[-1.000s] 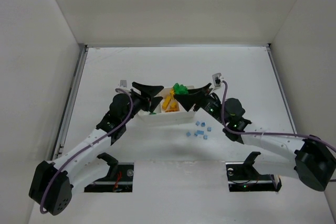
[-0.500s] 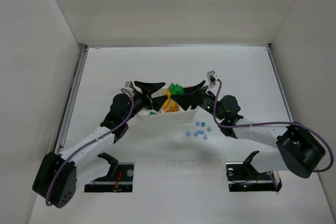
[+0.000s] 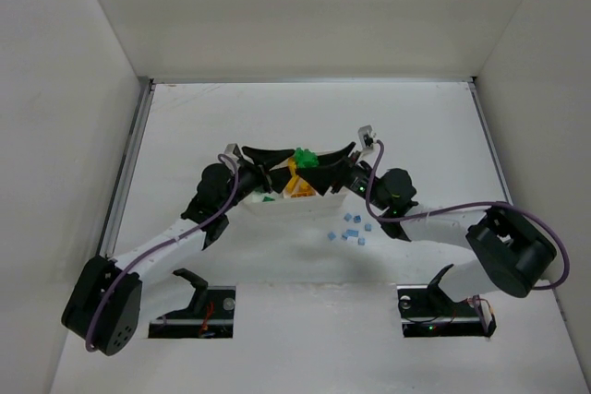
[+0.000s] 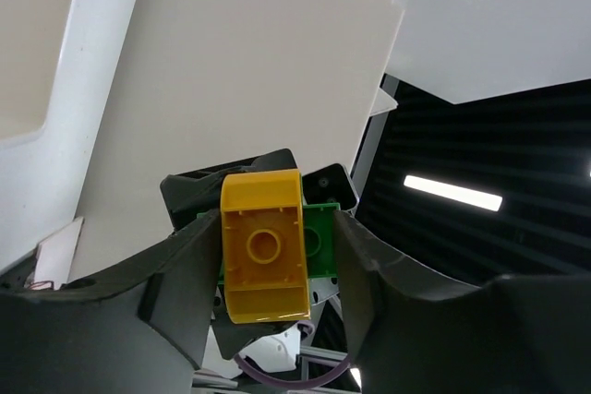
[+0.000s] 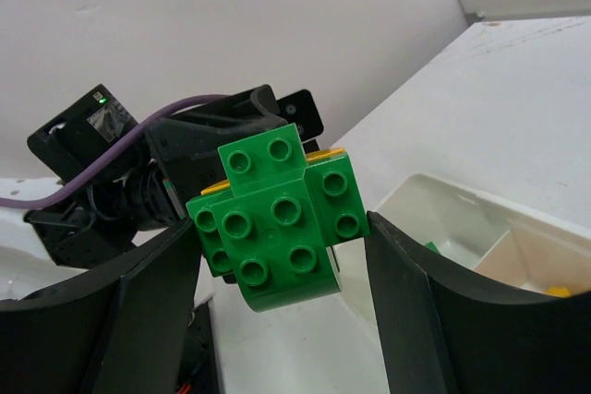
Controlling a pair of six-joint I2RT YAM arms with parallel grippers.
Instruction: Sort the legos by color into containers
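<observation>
A joined clump of a yellow brick (image 4: 262, 248) and green bricks (image 5: 282, 219) hangs in the air between my two grippers, over the white tray (image 3: 309, 203). My left gripper (image 4: 272, 256) is shut on the yellow brick, with green showing behind it. My right gripper (image 5: 282, 228) is shut on the green brick cluster, with a yellow edge behind it. In the top view the grippers meet tip to tip, left (image 3: 277, 161) and right (image 3: 328, 161), with the green brick (image 3: 305, 155) uppermost. Yellow bricks (image 3: 295, 186) lie in the tray's middle compartment.
Several tiny light-blue bricks (image 3: 352, 226) lie on the table in front of the tray's right end. A small green brick (image 3: 268, 197) lies in the tray's left compartment. The tray's rim (image 5: 443, 193) shows below the right gripper. White walls enclose the table.
Both wrists have swung inward and a little farther from the bases. The grippers have come closer together, and the brick clump has shifted slightly left.
</observation>
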